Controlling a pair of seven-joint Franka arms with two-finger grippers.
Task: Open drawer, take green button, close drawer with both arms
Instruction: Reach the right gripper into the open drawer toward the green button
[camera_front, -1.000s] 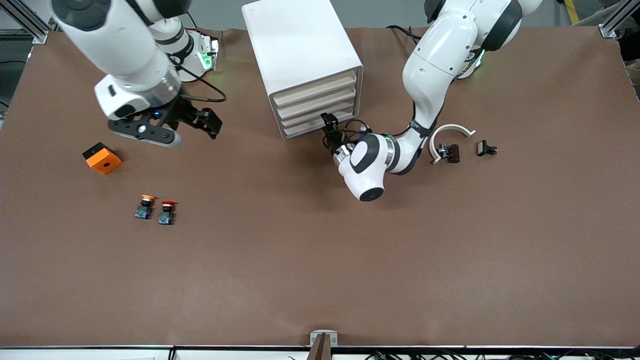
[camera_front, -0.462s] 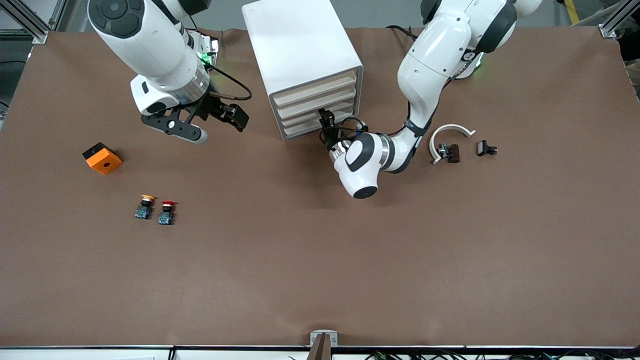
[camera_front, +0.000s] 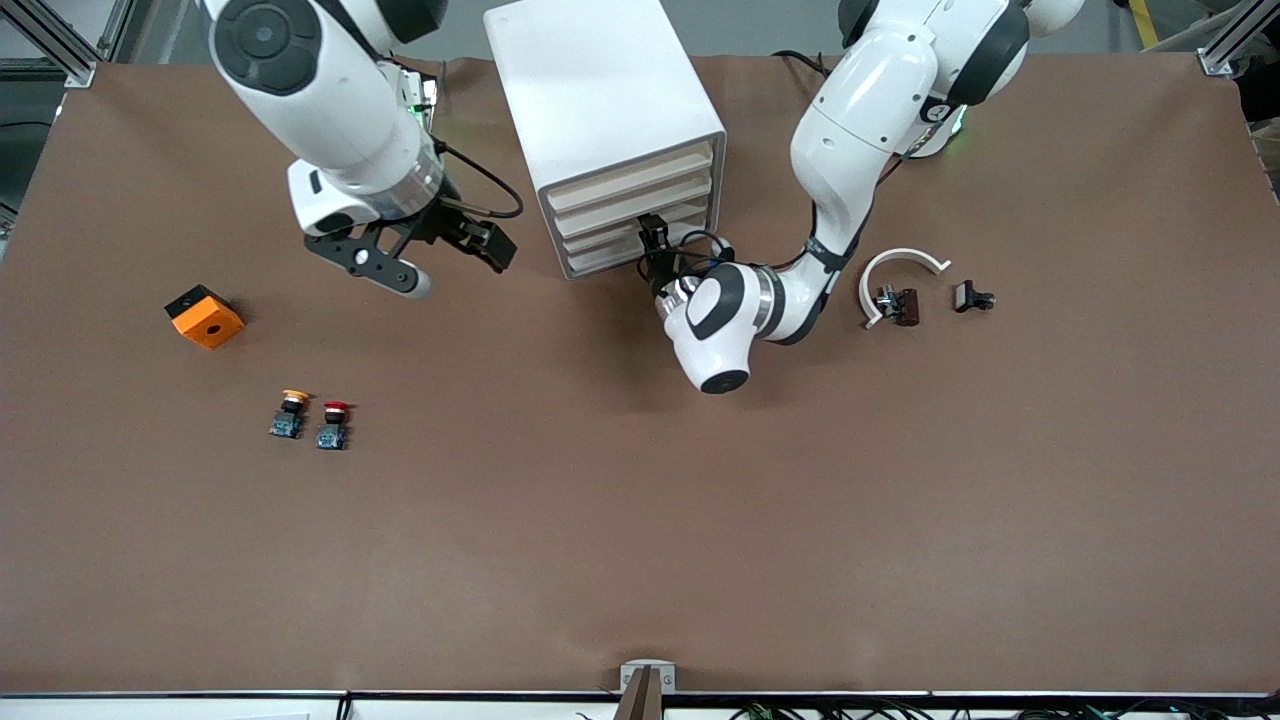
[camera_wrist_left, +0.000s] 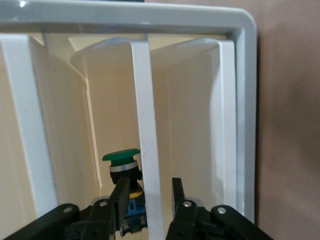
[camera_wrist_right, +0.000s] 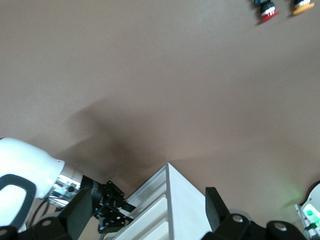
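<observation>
The white cabinet (camera_front: 600, 90) stands at the robots' end of the table with its stacked drawers pushed in. My left gripper (camera_front: 655, 245) is at the front of the second-lowest drawer (camera_front: 600, 238). In the left wrist view the left gripper (camera_wrist_left: 148, 195) is open, and its fingers (camera_wrist_left: 120, 197) straddle that drawer's cream slat (camera_wrist_left: 145, 125) with a small gap on each side. The green-capped button (camera_wrist_left: 121, 157) stands inside, just past the slat. My right gripper (camera_front: 450, 255) hangs open over the table beside the cabinet, toward the right arm's end; the right wrist view shows the right gripper (camera_wrist_right: 148, 210) framing the cabinet's corner (camera_wrist_right: 172, 200).
An orange block (camera_front: 204, 316), an orange-capped button (camera_front: 291, 412) and a red-capped button (camera_front: 334, 424) lie toward the right arm's end. A white curved piece (camera_front: 900, 262) and small black parts (camera_front: 972, 296) lie toward the left arm's end.
The right arm has swung toward the cabinet with its gripper still open. The left gripper has edged in at the drawer front and its fingers have narrowed round the slat.
</observation>
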